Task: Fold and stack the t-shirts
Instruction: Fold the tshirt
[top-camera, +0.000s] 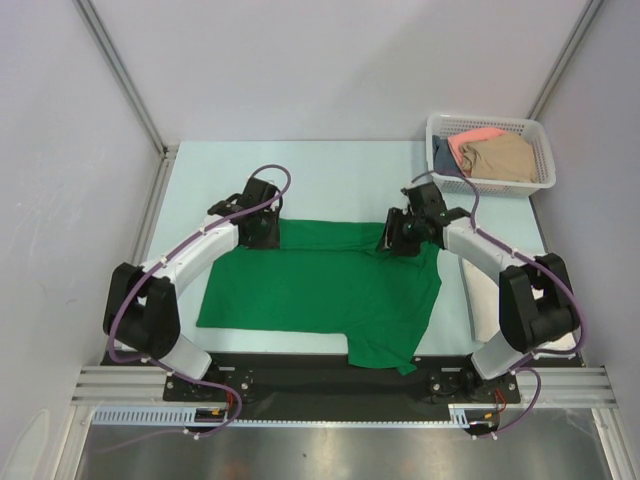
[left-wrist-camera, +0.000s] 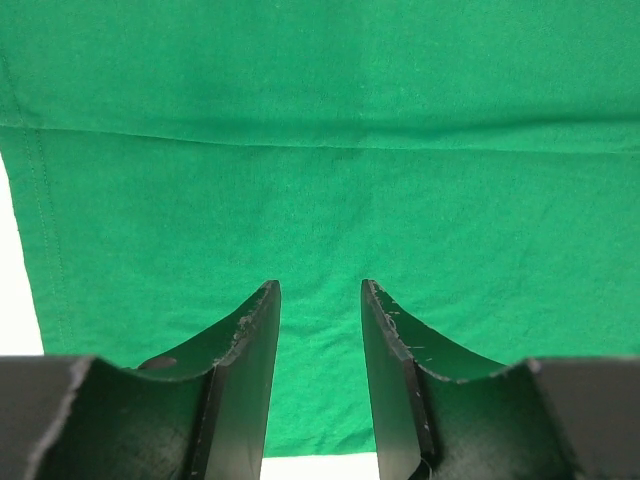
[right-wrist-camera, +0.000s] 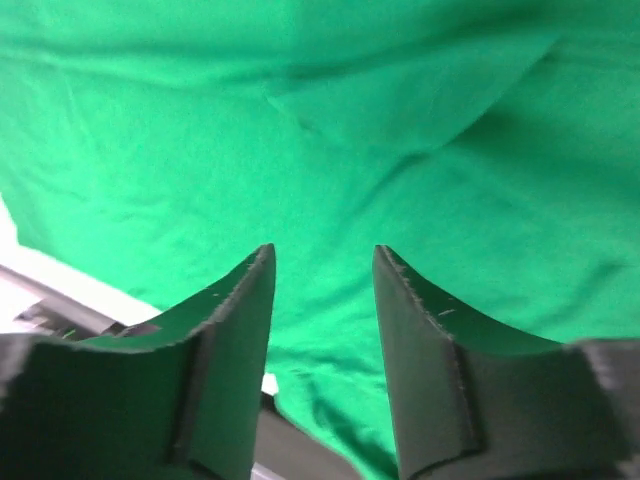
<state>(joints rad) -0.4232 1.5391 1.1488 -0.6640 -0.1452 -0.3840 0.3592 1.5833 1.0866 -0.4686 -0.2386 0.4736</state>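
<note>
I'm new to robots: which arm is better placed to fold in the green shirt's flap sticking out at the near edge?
Probably the right: the flap lies on its side of the green shirt, and the open right gripper hovers nearer it than the left gripper.

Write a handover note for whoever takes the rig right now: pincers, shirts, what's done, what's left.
Left pincer: open, empty, over the far-left edge of the green t-shirt.
Right pincer: open, empty, over that shirt's far-right edge.
Shirts: the green t-shirt is on the table with its far side folded over. The cream-white shirt lies beside the right arm, partly hidden. The salmon-pink shirt, tan shirt and dark blue shirt are in the white basket.
Done: green t-shirt laid out, far side folded over; no stack visible.
Left: finish folding it, fold the basket's three, stack all.
</note>
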